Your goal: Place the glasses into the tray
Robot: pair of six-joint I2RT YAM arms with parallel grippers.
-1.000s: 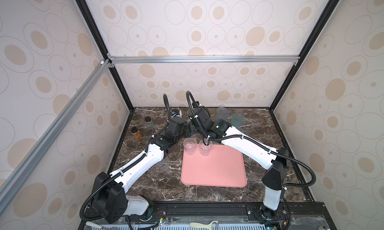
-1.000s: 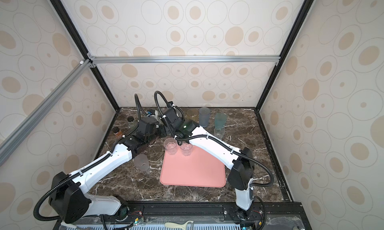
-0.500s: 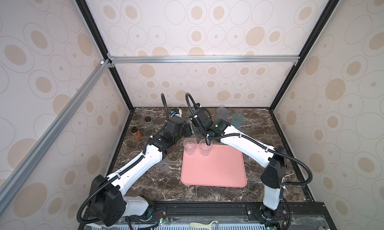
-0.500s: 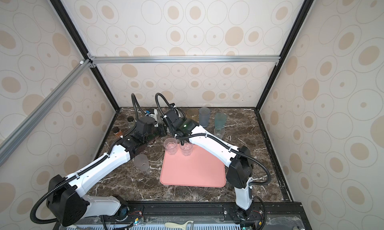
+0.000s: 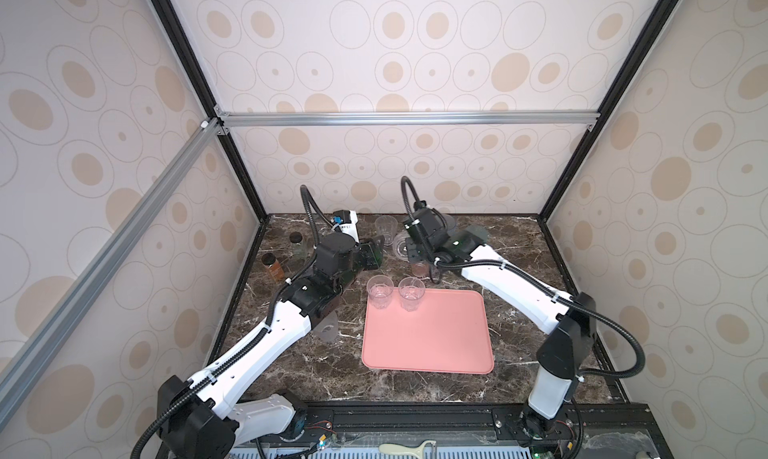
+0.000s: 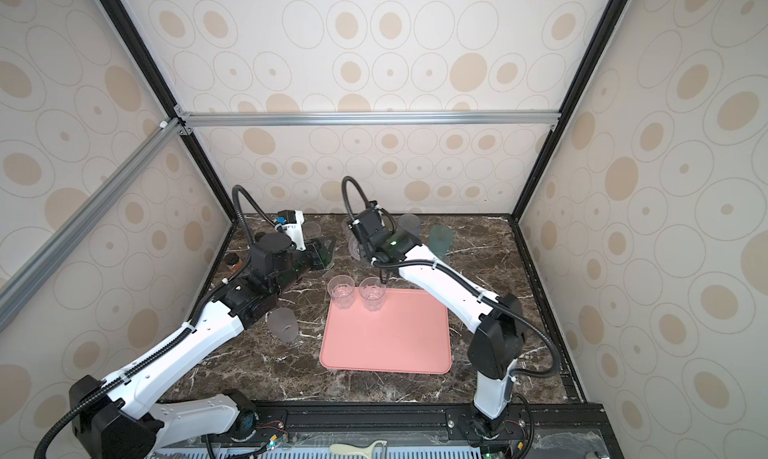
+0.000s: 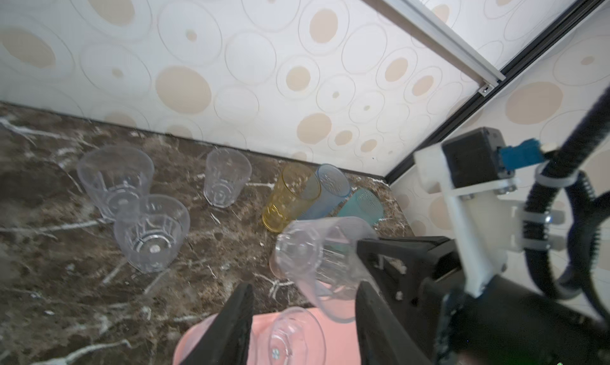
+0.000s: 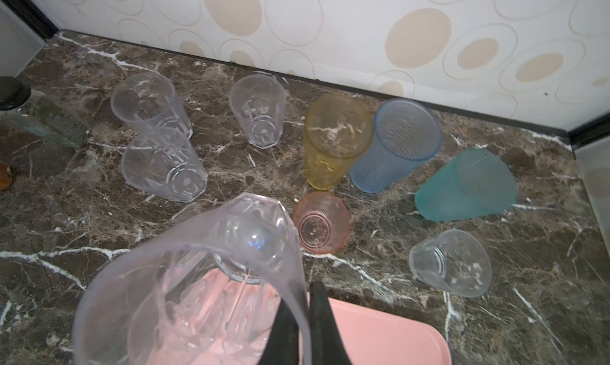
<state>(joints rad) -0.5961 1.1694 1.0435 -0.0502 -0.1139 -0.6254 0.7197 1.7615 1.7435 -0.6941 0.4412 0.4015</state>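
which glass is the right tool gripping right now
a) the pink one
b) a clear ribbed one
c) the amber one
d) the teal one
b: in the right wrist view the right tool pinches the rim wall of a clear ribbed glass, held tilted off the table.

bright, even light; wrist views soft, nearest glass [image 8: 185, 280] blurred.
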